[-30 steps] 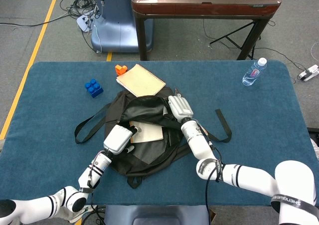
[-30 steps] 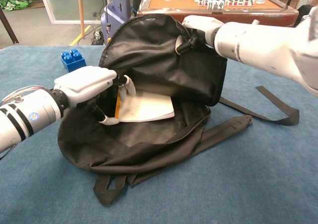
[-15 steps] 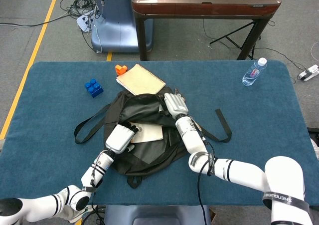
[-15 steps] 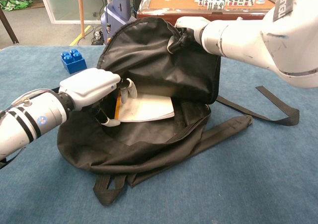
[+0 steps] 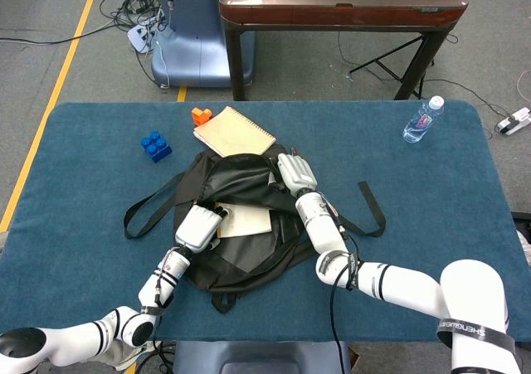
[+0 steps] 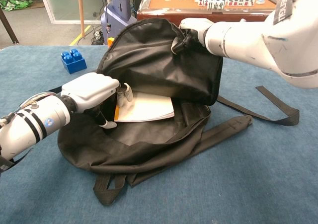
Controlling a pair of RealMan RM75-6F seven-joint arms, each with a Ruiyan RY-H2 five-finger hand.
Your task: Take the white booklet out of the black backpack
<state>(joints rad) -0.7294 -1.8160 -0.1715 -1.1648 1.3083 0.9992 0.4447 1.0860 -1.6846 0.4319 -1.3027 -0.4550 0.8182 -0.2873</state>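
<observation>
The black backpack (image 6: 149, 144) lies on the blue table with its mouth wide. My right hand (image 6: 196, 29) grips the top flap (image 6: 154, 50) and holds it raised; the same hand (image 5: 296, 173) shows at the bag's far rim in the head view. The white booklet (image 6: 148, 107) lies flat inside the bag, its left edge orange. My left hand (image 6: 97, 90) reaches into the opening from the left. Its fingertips (image 6: 124, 92) touch the booklet's far-left corner, with the thumb spread apart below it. From above, the left hand (image 5: 197, 227) covers the booklet's (image 5: 247, 220) left edge.
A tan spiral notebook (image 5: 235, 132) lies just behind the backpack, with an orange block (image 5: 201, 115) beside it and a blue block (image 5: 156, 146) to the left. A water bottle (image 5: 423, 120) stands at the far right. Backpack straps (image 6: 271, 112) trail to the right.
My left hand has moved down slightly, fingertips staying at the booklet's edge. The right hand shifted a little while keeping the flap raised. The booklet has barely moved.
</observation>
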